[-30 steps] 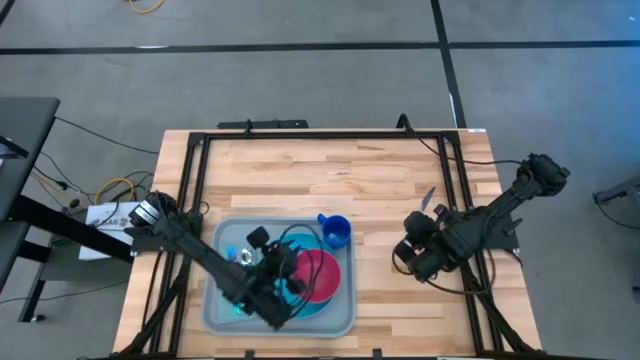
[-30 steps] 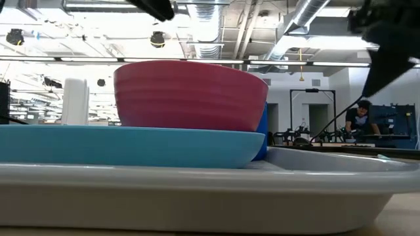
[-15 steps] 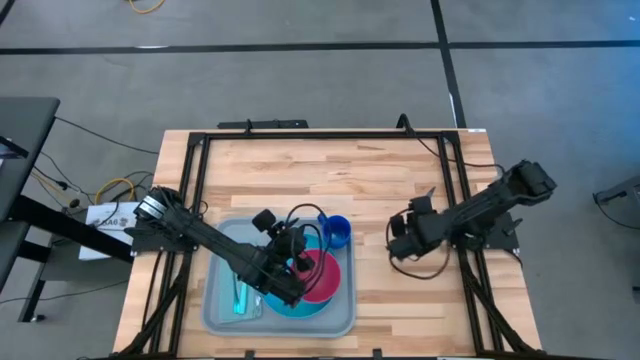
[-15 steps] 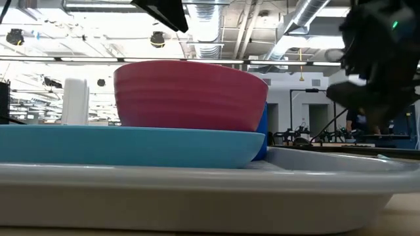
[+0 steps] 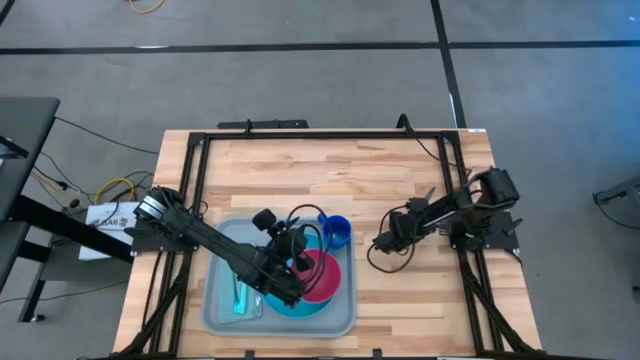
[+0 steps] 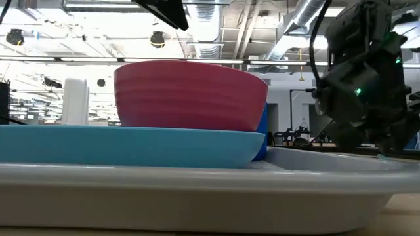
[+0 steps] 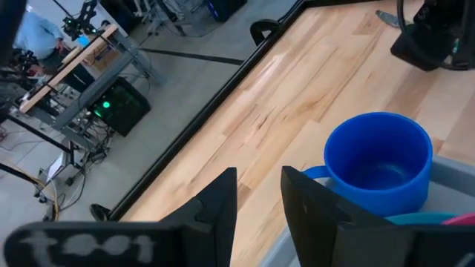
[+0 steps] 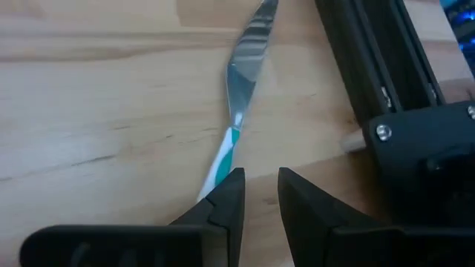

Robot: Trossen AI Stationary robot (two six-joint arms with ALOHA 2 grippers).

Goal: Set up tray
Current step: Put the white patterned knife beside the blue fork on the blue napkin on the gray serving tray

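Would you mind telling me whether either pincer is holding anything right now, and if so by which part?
Nothing is held. The left pincer stands open and empty above the tray; the right pincer is open over the knife, not gripping it.

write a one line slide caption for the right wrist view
Right pincer, jaws slightly apart and empty, poised over the teal handle of a knife lying on the wooden table.

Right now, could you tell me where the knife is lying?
The knife lies on bare wood at the table's right side, outside the tray, just ahead of the right gripper beside the black frame rail.
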